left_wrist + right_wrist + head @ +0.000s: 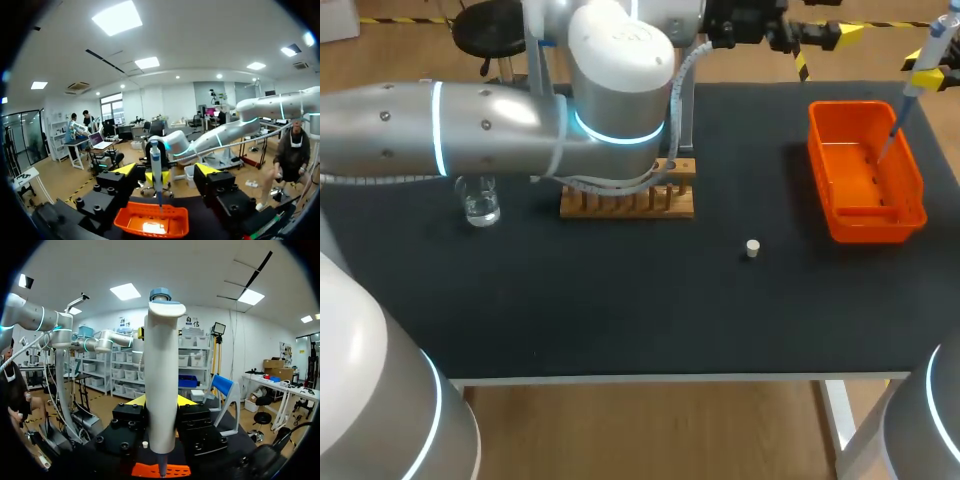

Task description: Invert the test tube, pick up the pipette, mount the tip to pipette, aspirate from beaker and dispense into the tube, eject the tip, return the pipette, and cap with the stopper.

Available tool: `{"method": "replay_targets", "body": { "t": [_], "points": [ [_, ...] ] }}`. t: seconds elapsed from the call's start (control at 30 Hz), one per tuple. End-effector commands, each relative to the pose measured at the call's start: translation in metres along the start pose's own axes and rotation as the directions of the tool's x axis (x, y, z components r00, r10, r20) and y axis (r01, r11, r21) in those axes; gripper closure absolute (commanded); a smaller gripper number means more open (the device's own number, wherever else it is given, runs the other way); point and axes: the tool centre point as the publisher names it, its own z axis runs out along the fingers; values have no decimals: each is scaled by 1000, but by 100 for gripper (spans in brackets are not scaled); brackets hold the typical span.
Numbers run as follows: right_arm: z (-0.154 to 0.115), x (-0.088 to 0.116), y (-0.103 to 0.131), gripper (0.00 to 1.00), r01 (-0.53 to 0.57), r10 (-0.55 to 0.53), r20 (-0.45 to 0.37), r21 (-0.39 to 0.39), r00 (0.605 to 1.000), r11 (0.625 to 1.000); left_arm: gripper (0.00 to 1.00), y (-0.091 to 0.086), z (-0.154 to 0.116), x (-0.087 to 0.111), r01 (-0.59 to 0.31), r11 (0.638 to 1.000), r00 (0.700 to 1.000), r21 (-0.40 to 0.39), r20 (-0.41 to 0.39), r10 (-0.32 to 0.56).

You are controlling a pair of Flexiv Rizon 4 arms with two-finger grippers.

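**Fixtures on the tabletop**

A black tabletop [620, 320] carries a wooden rack [625, 207] near its far edge, left of middle. An orange bin [872, 228] sits toward the far right corner, open side up, well apart from the rack.

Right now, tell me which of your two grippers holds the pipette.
The right gripper: it is shut on the pipette from both sides, above the orange bin. The left gripper is open and empty, facing the pipette.
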Motion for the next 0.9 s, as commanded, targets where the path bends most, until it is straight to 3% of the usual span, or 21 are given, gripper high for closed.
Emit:
{"method": "replay_targets", "body": {
  "t": [0.03,0.67,0.9],
  "points": [
    [-3,-2,0,100,0,0,-7,0,1000,1000,100,1,5,0,0,1000,1000,5,5,0],
    [-3,-2,0,100,0,0,-7,0,1000,1000,100,1,5,0,0,1000,1000,5,5,0],
    [-3,-2,0,100,0,0,-7,0,1000,1000,100,-2,28,1,-5,1000,1000,13,14,5]
  ]
}}
